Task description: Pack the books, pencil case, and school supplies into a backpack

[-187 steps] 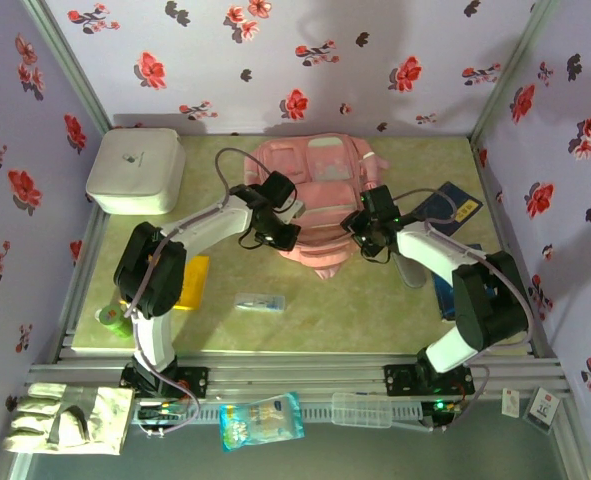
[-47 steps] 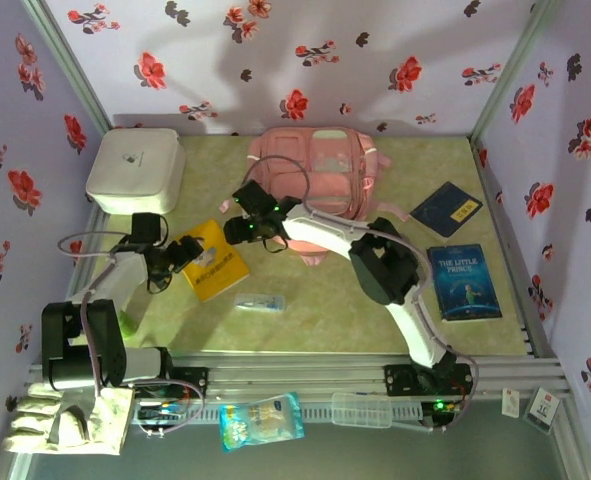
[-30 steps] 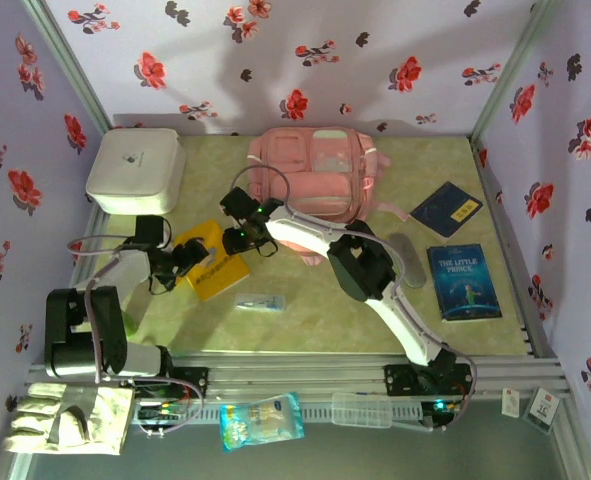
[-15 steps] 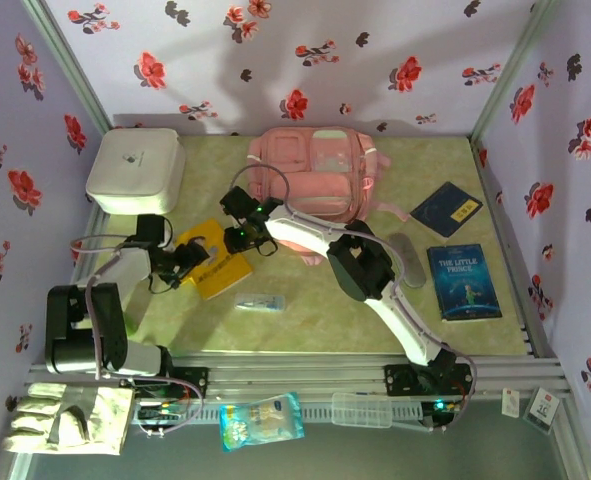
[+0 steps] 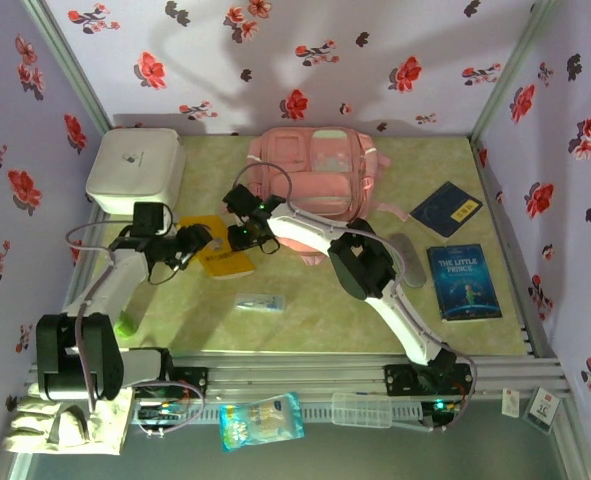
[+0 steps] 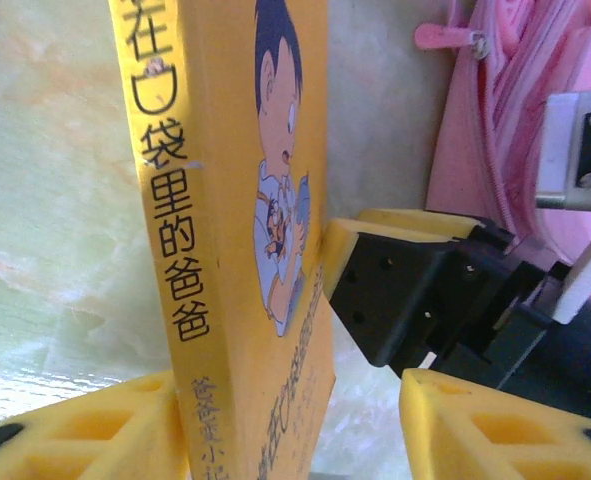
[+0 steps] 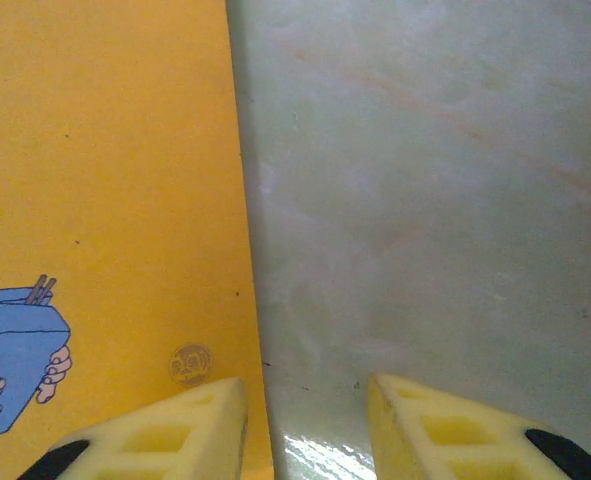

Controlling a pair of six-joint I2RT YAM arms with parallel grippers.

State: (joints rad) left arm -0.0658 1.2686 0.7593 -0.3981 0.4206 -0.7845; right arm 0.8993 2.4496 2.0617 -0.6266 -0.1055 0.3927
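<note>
Straddling the yellow book [image 6: 225,150], our left gripper [image 6: 290,400] has the spine between its fingers. One finger lies against the book and the other stands off from the cover with a gap showing, so the jaws are half-wide and not clamped. The book sits left of the table's middle, just near-left of the pink backpack [image 5: 320,180]; we cannot tell whether it lies flat or is tipped up.

Our right gripper [image 7: 305,395] meets the same book from the backpack's side. Its jaws are narrow, one fingertip over the yellow cover and the other over bare table [image 7: 445,180], with nothing pinched between them.

On the right side lie the dark navy book [image 5: 447,208], nearer us the blue book [image 5: 463,282], and the grey pencil case [image 5: 407,260] just left of it. The clear packet [image 5: 260,301] lies near the yellow book. A white box [image 5: 135,170] sits at the far left.
</note>
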